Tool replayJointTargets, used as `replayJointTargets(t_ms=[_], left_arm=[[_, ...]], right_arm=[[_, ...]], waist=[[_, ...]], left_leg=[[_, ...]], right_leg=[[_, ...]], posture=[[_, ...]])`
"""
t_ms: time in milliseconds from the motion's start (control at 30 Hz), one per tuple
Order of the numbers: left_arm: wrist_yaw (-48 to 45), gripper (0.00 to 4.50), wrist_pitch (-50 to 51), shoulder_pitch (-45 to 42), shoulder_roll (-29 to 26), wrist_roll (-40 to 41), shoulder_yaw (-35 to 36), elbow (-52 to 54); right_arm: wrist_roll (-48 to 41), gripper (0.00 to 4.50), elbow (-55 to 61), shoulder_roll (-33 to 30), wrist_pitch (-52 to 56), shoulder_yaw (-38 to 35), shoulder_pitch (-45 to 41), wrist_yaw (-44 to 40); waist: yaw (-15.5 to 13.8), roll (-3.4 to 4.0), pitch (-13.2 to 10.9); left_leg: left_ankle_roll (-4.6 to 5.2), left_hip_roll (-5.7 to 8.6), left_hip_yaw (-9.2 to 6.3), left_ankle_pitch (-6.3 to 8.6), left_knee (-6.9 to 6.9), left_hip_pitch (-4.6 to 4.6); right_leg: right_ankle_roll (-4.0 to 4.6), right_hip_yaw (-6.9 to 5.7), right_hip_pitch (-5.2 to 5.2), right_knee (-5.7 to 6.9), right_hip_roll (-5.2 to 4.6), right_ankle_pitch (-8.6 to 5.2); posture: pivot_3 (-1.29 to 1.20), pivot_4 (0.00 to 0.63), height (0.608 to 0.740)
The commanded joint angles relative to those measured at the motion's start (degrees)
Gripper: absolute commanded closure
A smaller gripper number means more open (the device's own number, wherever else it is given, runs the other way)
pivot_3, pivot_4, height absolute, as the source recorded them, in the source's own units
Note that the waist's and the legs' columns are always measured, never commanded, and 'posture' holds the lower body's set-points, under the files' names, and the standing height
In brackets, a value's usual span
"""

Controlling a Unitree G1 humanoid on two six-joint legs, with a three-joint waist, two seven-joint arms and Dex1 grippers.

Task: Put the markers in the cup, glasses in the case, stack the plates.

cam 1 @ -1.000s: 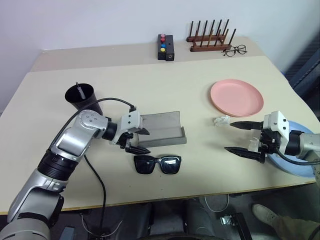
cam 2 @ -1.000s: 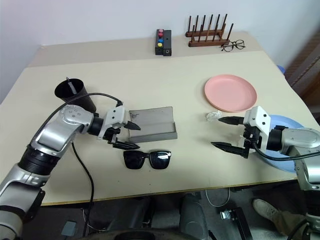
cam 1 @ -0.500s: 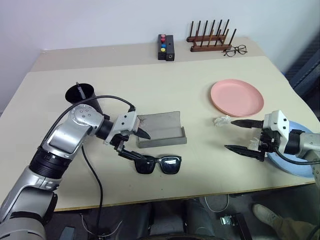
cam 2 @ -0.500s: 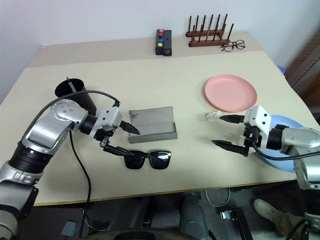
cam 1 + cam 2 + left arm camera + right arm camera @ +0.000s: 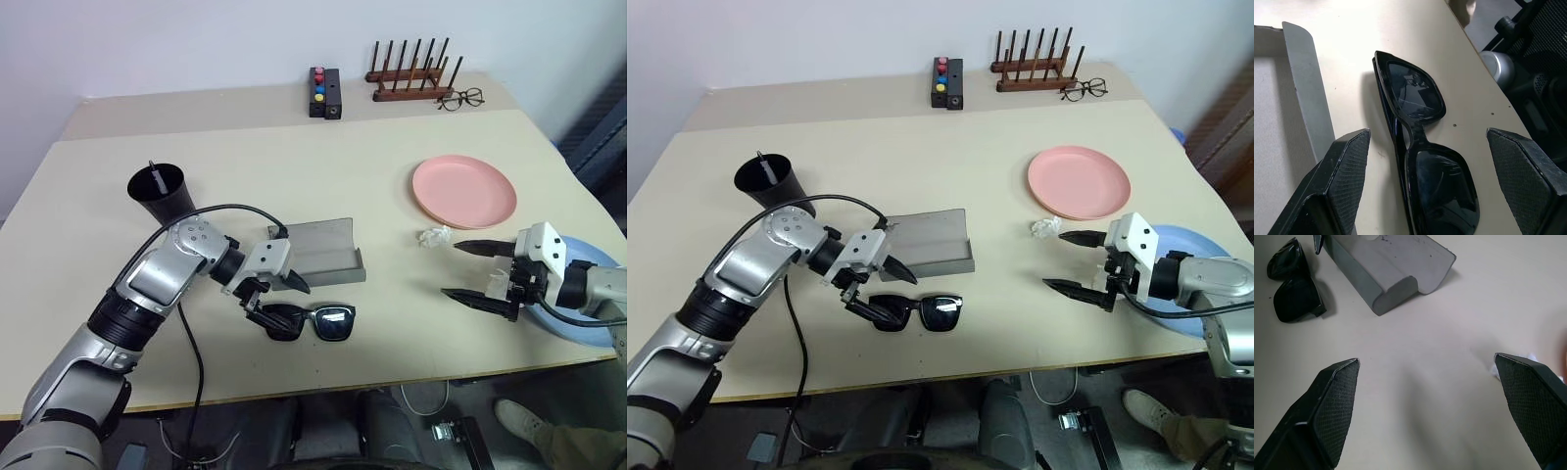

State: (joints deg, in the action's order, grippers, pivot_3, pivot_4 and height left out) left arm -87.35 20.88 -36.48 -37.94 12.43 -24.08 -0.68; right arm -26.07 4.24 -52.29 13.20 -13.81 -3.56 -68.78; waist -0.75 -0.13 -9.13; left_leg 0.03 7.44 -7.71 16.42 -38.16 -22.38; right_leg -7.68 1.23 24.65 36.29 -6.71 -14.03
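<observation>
Glasses [image 5: 312, 321]: black, thick-framed, dark-lensed, lying flat on the table [image 5: 294, 186] just in front of the open grey case [image 5: 315, 253]. My left gripper [image 5: 279, 299] stands partly open and empty, its fingers straddling the near lens and bridge, one finger toward the case, the other toward the table edge. I judge the frame light and stiff, the lenses smooth and easily scratched; the bridge or upper rim seems the surest hold. My right gripper [image 5: 480, 273] hangs wide open and empty, well apart, beside the blue plate [image 5: 600, 328]. The pink plate [image 5: 463, 190] lies beyond.
</observation>
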Motion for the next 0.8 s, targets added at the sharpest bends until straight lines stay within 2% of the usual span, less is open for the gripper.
replayJointTargets(t_ms=[33, 800], left_arm=[[-0.6, 0.63, -1.0, -1.8, 0.7, -1.1, -0.8, -1.5], [-4.2, 0.63, -3.2, -3.6, 1.6, -3.1, -2.8, -2.8]], right_arm=[[-1.1, 0.0, 1.9, 0.2, -0.6, -2.1, 0.1, 0.5], [-1.9, 0.0, 4.1, 0.1, -0.3, -3.7, 2.7, 2.0]], waist=[[0.0, 0.0, 0.0], [0.0, 0.0, 0.0]], left_leg=[[0.0, 0.0, 0.01, 0.0, 0.0, 0.0], [0.01, 0.0, 0.0, 0.0, -0.02, 0.01]], right_leg=[[0.0, 0.0, 0.0, 0.0, 0.0, 0.0], [0.0, 0.0, -0.02, 0.0, 0.01, 0.0]], posture=[[0.0, 0.15, 0.74], [0.0, 0.15, 0.74]])
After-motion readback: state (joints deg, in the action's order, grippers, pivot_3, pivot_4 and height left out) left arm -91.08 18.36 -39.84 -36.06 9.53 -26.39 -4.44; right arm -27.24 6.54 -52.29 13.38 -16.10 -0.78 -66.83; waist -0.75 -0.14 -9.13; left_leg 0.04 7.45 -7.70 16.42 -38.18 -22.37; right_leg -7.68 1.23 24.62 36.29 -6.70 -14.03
